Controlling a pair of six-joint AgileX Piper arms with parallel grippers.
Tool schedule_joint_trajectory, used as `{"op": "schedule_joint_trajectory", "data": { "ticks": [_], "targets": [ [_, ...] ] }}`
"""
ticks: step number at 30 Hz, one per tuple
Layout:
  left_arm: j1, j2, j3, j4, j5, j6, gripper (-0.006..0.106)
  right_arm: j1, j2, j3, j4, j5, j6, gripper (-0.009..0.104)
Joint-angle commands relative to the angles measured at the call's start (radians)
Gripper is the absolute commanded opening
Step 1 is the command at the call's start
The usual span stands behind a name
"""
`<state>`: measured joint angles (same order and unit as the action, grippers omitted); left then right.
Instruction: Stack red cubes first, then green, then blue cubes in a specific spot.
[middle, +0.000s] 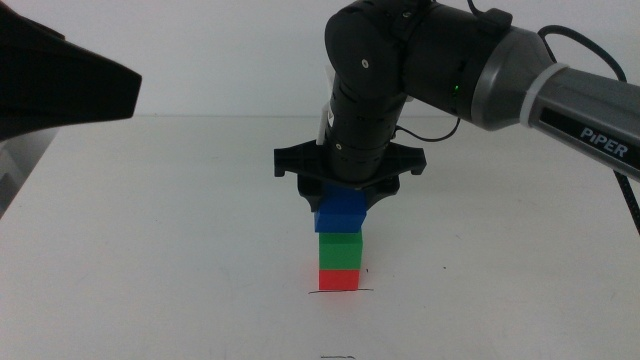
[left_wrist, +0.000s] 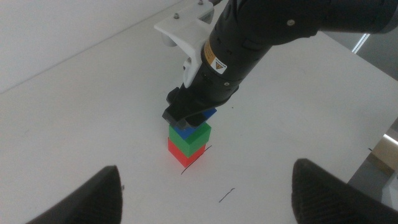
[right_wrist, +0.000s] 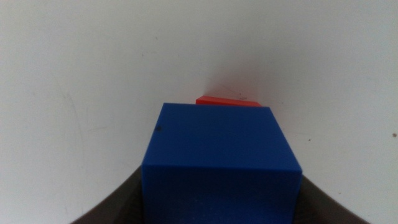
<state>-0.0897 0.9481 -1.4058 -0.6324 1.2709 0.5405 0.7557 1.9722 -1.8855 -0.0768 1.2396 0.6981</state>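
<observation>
The red cube (middle: 338, 279) sits on the short black pen stroke (middle: 340, 291), the specific spot. The green cube (middle: 340, 250) is stacked on it. My right gripper (middle: 341, 203) comes straight down from above and is shut on the blue cube (middle: 341, 214), which is at the green cube's top face and slightly turned; I cannot tell whether it rests there. In the right wrist view the blue cube (right_wrist: 221, 155) fills the space between the jaws, with a sliver of the red cube (right_wrist: 227, 101) beyond it and the green one hidden. My left gripper (left_wrist: 211, 205) hovers open to the side, facing the stack (left_wrist: 189, 140).
A second short pen stroke (middle: 340, 356) lies on the white table (middle: 150, 250) near the front edge, also seen as a mark (left_wrist: 226, 196) in the left wrist view. A dark part of the left arm (middle: 60, 80) fills the upper left corner.
</observation>
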Motion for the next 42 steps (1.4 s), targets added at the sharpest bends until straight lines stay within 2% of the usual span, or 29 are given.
{"op": "schedule_joint_trajectory", "data": {
  "ticks": [1, 8, 20, 42],
  "targets": [
    [0.002, -0.002, -0.02, -0.051, -0.037, -0.002, 0.093, -0.002, -0.059, -0.022, -0.01, 0.056, -0.01, -0.001],
    [0.002, -0.002, -0.02, -0.051, -0.037, -0.002, 0.093, -0.01, -0.067, -0.022, 0.018, 0.056, -0.014, -0.001],
    [0.002, -0.002, -0.02, -0.051, -0.037, -0.002, 0.093, -0.003, -0.13, 0.017, -0.041, 0.055, 0.026, -0.001],
    [0.002, -0.002, -0.02, -0.051, -0.037, -0.002, 0.093, 0.012, -0.064, 0.017, -0.032, 0.04, 0.018, -0.001]
  ]
}}
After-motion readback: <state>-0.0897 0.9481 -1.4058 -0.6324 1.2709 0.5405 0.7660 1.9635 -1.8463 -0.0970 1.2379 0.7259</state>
